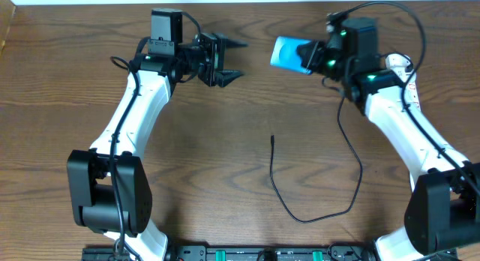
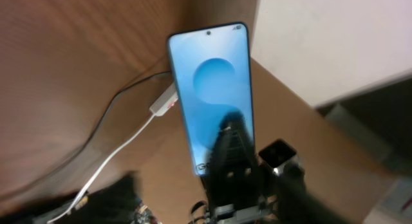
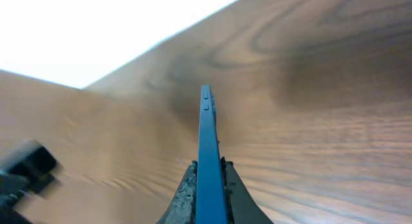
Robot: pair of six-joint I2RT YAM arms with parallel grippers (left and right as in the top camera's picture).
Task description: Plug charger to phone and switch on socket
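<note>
My right gripper [image 1: 309, 57] is shut on the phone [image 1: 288, 53] and holds it above the table at the back. In the right wrist view the phone [image 3: 206, 130] stands edge-on between the fingers [image 3: 207, 167]. In the left wrist view its light blue screen [image 2: 212, 89] faces the camera. My left gripper [image 1: 234, 58] is open and empty, to the left of the phone with a gap between. The charger's black cable [image 1: 273, 171] lies on the table, its plug tip [image 1: 272, 139] free in the middle. The white socket [image 2: 164, 103] lies to the right of the phone and is partly hidden under the right arm overhead [image 1: 398, 63].
The socket's white cord [image 2: 122, 150] runs off along the wooden table [image 1: 210, 156]. A thin dark cable [image 2: 106, 118] lies beside it. The table's back edge meets a white wall [image 3: 96, 31] just behind both grippers.
</note>
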